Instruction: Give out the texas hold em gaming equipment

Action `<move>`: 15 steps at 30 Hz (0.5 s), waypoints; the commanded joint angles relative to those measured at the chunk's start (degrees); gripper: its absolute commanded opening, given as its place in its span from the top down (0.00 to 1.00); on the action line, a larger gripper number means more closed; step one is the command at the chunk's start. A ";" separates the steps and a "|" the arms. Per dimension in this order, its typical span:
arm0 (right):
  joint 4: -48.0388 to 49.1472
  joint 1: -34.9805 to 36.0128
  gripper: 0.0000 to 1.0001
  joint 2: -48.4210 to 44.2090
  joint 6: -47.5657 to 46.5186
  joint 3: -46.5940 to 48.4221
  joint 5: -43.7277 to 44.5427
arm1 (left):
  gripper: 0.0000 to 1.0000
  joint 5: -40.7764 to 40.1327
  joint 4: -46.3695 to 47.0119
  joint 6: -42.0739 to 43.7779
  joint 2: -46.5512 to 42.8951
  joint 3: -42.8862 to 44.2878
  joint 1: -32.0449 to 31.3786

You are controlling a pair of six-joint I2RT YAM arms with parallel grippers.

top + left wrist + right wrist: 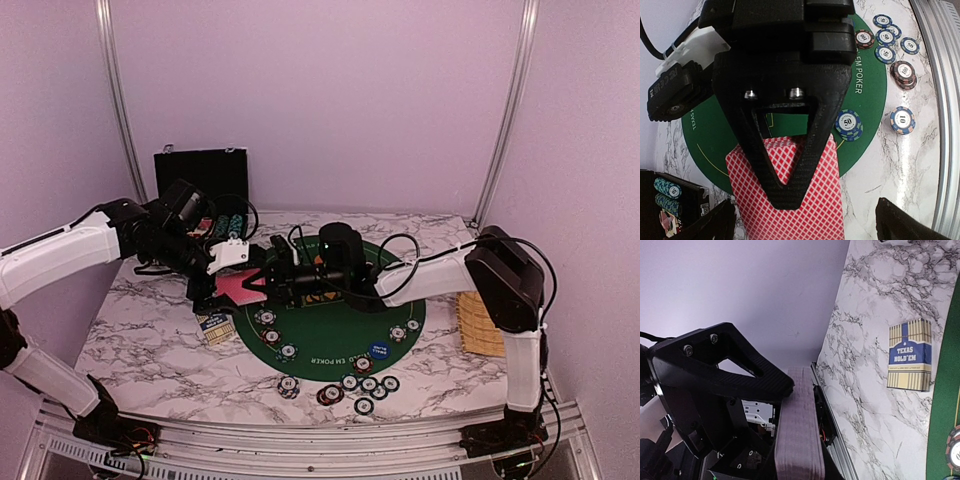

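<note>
A blue-and-gold striped card box [910, 355] reading "TEXAS HOLD'EM" lies on the marble counter [150, 340], just off the left edge of a round green mat [330, 345] printed with "TEXAS" and "POKER". Round chips [848, 124] on the mat and along the counter's near edge are marked 50, 10 and 100. The right end effector [794, 390] is clamped on a deck of cards [825, 200] — red lattice-patterned backs — over the mat's left edge. The left end effector [810, 227] faces the deck, spread wide apart.
</note>
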 commanded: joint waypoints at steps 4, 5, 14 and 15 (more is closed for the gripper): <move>-1.23 0.64 1.00 -4.12 -3.57 -0.04 -0.48 | 0.01 1.30 9.67 -3.68 -3.99 -6.22 -0.36; -1.61 0.59 1.00 -4.39 -3.94 -0.13 -0.53 | 0.01 1.35 10.05 -3.44 -4.13 -6.68 -0.52; -2.93 0.66 1.00 -4.29 -4.58 -0.09 -1.73 | 0.01 -0.62 17.91 -6.28 -4.88 -10.89 -1.79; -2.94 0.60 1.00 -4.20 -4.46 0.06 -2.17 | 0.01 -0.45 18.08 -6.55 -4.68 -10.96 -1.93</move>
